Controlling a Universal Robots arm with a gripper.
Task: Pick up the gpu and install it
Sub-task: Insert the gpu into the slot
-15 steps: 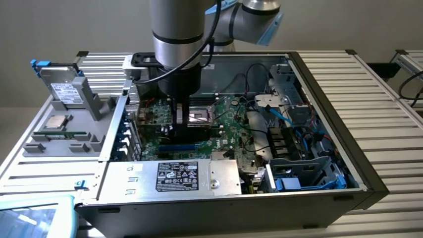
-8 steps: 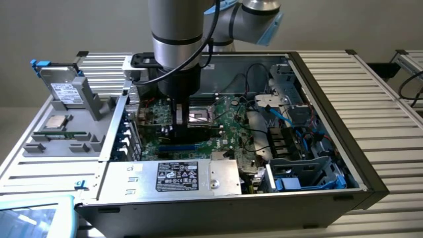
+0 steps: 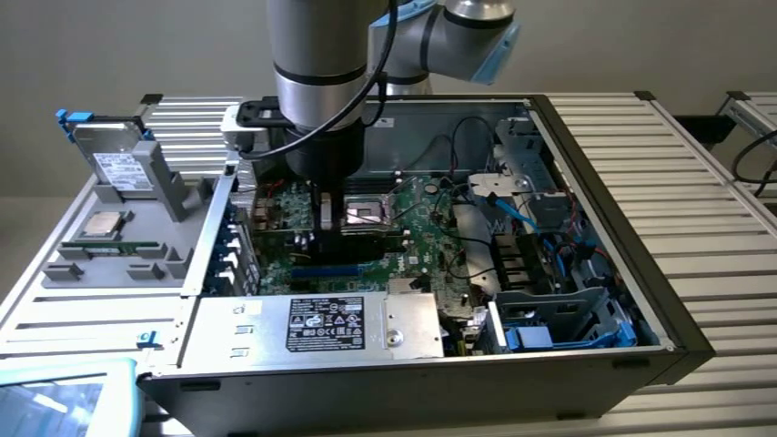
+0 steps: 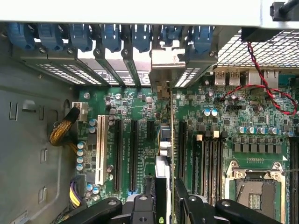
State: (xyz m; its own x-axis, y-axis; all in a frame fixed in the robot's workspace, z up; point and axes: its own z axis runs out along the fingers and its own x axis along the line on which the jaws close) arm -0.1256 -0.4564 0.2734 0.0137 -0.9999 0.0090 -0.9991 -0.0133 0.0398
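1. The graphics card (image 4: 164,144) stands on edge inside the open computer case (image 3: 583,364). The wrist view looks along its thin edge. It is over the green main board (image 4: 140,107), between the long black slots (image 4: 117,154) and the memory slots (image 4: 208,158).
2. Its silver end bracket (image 4: 164,63) reaches the row of rear openings with blue clips (image 4: 112,35). Whether the card's lower edge sits in a slot cannot be told.
3. The hand (image 4: 163,203) pinches the card, with a black finger (image 4: 140,205) against each face.
4. In the exterior view the arm (image 3: 322,64) comes down from the top centre of the frame into the case. Its lower end is left of centre, just beside the square chip socket (image 3: 364,214).
5. Also on the main board are a white slot (image 4: 100,149), a yellow cable bundle (image 4: 60,133) near the board's edge, and red and black wires (image 4: 261,88) looping by the rear ports.
6. A silver power supply (image 3: 322,323) with a black label fills the lower centre of the exterior view, at the case's near wall.
7. On the exterior view's left, outside the case, a grey tray (image 3: 134,246) holds a hard drive (image 3: 119,168) with a white label, propped up, and a small square chip (image 3: 104,223) lying flat.
8. Case and tray rest on a bench (image 3: 704,182) of metal slats.
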